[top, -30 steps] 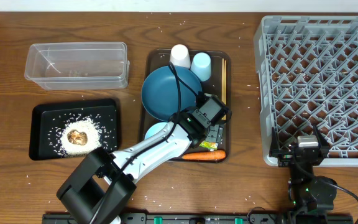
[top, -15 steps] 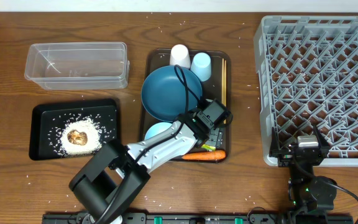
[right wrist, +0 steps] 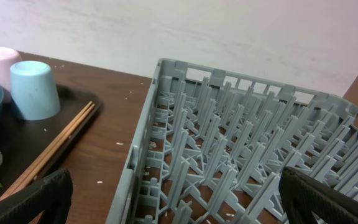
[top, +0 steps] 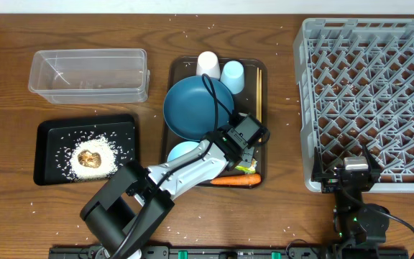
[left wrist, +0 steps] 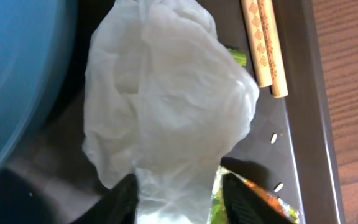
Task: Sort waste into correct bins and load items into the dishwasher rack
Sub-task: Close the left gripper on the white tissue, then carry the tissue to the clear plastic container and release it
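Note:
My left gripper [top: 245, 146] is over the brown serving tray [top: 253, 66]. In the left wrist view its fingers [left wrist: 180, 204] are closing on the lower part of the crumpled white tissue [left wrist: 166, 99], which lies on the tray. The yellow-green wrapper [left wrist: 263, 196] lies beside the right finger and shows overhead [top: 248, 168]. The orange carrot [top: 236, 180] lies at the tray's front. The dark-blue dish [top: 192, 104], light-blue bowl [top: 179, 152], white cup [top: 208, 64], pale-blue cup [top: 232, 75] and chopsticks [top: 259, 90] are on the tray. My right gripper [right wrist: 179, 199] is open over the rack [top: 369, 93].
The clear tub [top: 88, 74] stands at the back left. The black tray [top: 49, 129] in front of it holds rice [top: 113, 150] and the brown lump [top: 90, 157]. Loose rice grains are scattered on the wooden table.
My left gripper has moved slightly down on the tray, over the tissue. The right arm has not moved.

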Robot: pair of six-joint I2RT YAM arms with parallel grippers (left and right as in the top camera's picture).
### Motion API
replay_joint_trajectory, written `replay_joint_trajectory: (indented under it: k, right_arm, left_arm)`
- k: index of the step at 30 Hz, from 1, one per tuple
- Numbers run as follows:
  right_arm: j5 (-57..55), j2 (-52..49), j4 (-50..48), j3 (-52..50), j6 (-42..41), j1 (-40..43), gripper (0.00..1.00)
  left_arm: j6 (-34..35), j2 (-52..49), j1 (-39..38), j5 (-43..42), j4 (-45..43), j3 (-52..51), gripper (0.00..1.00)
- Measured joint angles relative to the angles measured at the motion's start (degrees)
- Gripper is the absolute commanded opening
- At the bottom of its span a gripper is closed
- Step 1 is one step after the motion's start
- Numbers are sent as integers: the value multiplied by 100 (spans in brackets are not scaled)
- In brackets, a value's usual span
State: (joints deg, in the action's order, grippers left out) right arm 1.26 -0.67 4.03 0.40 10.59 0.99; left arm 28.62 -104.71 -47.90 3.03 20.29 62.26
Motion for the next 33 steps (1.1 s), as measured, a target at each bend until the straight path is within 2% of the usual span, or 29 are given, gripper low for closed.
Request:
replay_joint_trajectory:
  k: [6, 10, 14, 33]
  right_arm:
    - [0, -2, 0, 0, 0, 0, 99]
    - [0, -2, 0, 0, 0, 0, 99]
    - [0, -2, 0, 0, 0, 0, 99]
    - [0, -2, 0, 0, 0, 0, 99]
  left_arm:
    - [-4, 0, 0, 2, 0, 0, 21]
    - [-15, 0, 0, 2, 2, 0, 19]
    - [-11, 28, 0, -2, 9, 0, 6]
    - [-15, 1377, 37, -675, 52, 0, 6]
